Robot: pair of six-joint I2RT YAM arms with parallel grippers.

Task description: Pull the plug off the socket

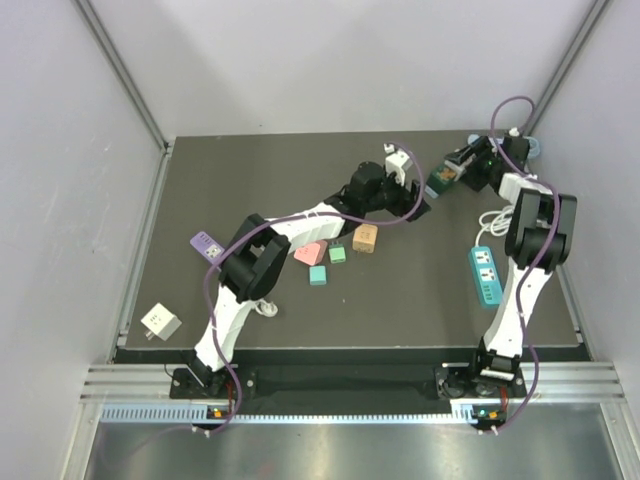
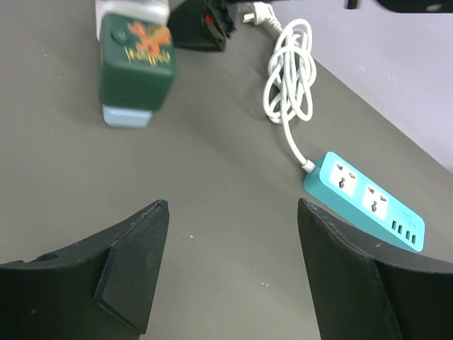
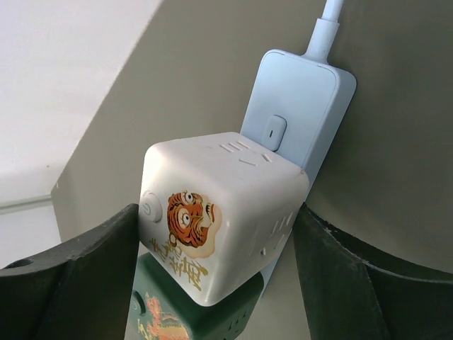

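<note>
Right gripper [image 3: 216, 219] is on it now, fingers pressed to either flank of the white cube-shaped plug with a tiger sticker [image 3: 226, 191], and from the wrist view that looks like a genuine pinch rather than a loose bracket. The plug sits at the far right of the dark grey worktop [image 1: 300, 300], seated beside a dark green cube plug on the pale blue power strip [image 3: 304, 92] with its white lead running off behind. Left gripper [image 2: 232, 212] hangs spread wide and empty, well apart from the pale strip, looking across at it, with the teal power strip [image 2: 364, 198] and its coiled white cable [image 2: 290, 71] off to one side. Here's the danger, by my reading: nothing pins the pale strip, so a pull could drag the whole strip along, green cube and all. Those rounded, glossy sides also invite a slip, and an angled tug could jam the pins instead of freeing them.
</note>
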